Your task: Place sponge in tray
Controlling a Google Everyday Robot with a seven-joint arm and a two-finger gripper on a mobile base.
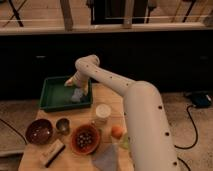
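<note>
So the white arm (pixel 125 95) reached across the bench (pixel 31 156) and its tool (pixel 77 86) hung over the right half of the green tray (pixel 49 95), inside the rim. The sponge (pixel 76 95) — that little pale grey-blue block — sat right under the tool, down in the tray near its right wall. Honestly I couldn't tell whether the tool was gripping it or had let go.

Rest of the bench: a brown bowl (pixel 39 131) at the left, a small metal cup (pixel 62 125) beside it, an orange bowl (pixel 85 138) with dark bits in it, a white cup (pixel 103 113), an orange fruit (pixel 117 131), a tan-and-dark block (pixel 52 152) and a grey cloth (pixel 106 159) at the front edge.
</note>
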